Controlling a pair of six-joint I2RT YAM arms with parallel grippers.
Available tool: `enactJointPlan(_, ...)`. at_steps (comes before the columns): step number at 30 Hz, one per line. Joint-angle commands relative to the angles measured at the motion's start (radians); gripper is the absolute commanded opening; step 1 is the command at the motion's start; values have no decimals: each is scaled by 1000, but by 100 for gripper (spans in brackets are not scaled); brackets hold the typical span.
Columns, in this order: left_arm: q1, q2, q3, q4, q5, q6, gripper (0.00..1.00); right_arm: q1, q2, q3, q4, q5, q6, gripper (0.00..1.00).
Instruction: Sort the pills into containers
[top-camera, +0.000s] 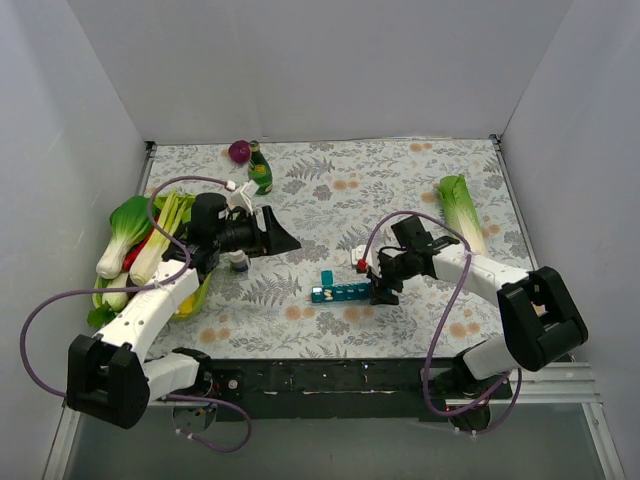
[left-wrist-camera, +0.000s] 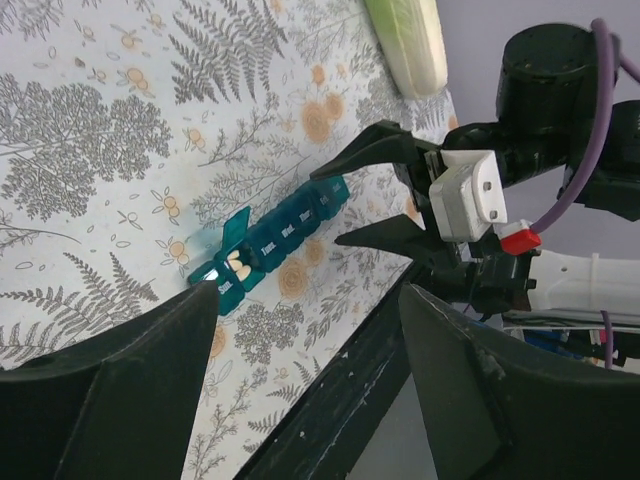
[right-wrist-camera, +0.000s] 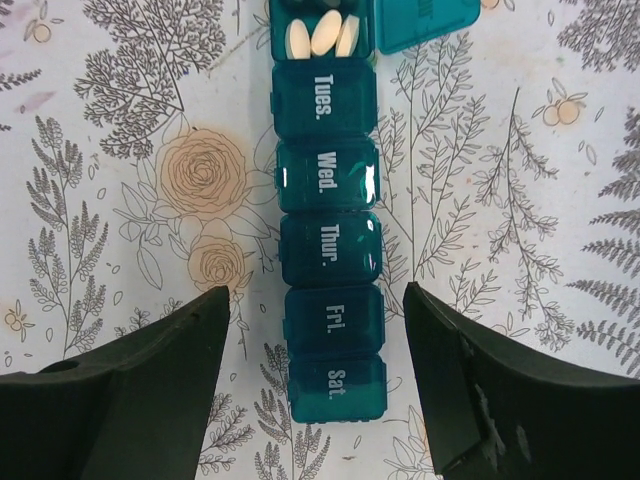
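The teal-blue strip of containers (top-camera: 340, 292) lies on the floral mat near the front middle. In the right wrist view the containers (right-wrist-camera: 328, 240) have shut lids marked Tues. to Sat. One compartment at the far end has its lid (right-wrist-camera: 425, 20) flipped up, with white oblong pills (right-wrist-camera: 322, 35) inside. My right gripper (right-wrist-camera: 316, 300) is open and straddles the Fri. and Sat. end, with a gap on both sides. My left gripper (top-camera: 280, 238) hangs open and empty to the left of the strip. Its view shows the containers (left-wrist-camera: 280, 240) and the pills (left-wrist-camera: 238, 265).
A dark green bottle (top-camera: 259, 168) and a purple onion (top-camera: 239, 151) stand at the back left. Leafy vegetables (top-camera: 125, 235) are piled along the left side and a cabbage (top-camera: 462, 210) lies at the right. A small white object (top-camera: 238, 262) sits below the left wrist.
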Motion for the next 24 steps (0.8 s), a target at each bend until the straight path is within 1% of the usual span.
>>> enactJointPlan(1, -42, 60, -12, 40, -30, -25, 69, 16, 36, 16, 25, 34, 0, 77)
enactJointPlan(5, -59, 113, -15, 50, -59, -31, 64, 44, 58, 20, 38, 42, -14, 77)
enactJointPlan(11, -71, 183, -33, 82, -81, -34, 63, 101, 96, 23, 77, 74, -3, 77)
enactJointPlan(12, -73, 189, -38, 94, -84, -39, 60, 104, 101, 23, 81, 86, 0, 76)
enactJointPlan(13, -73, 211, -45, 102, -84, -42, 56, 111, 112, 23, 84, 90, 0, 74)
enactJointPlan(15, -76, 235, -50, 123, -84, -57, 51, 116, 122, 22, 86, 100, -2, 71)
enactJointPlan(16, -79, 260, -51, 129, -82, -62, 50, 118, 124, 19, 89, 105, 0, 67)
enactJointPlan(18, -84, 292, -50, 151, -78, -72, 47, 119, 121, 8, 100, 117, -2, 64)
enactJointPlan(19, -91, 321, -51, 160, -73, -76, 45, 121, 121, 2, 107, 120, 1, 61)
enactJointPlan(21, -104, 350, -42, 181, -71, -85, 44, 121, 115, -6, 120, 128, 1, 58)
enactJointPlan(22, -116, 369, -39, 188, -73, -86, 43, 122, 113, -12, 121, 129, 4, 53)
enactJointPlan(24, -128, 415, -22, 201, -74, -91, 42, 124, 113, -13, 127, 136, 7, 48)
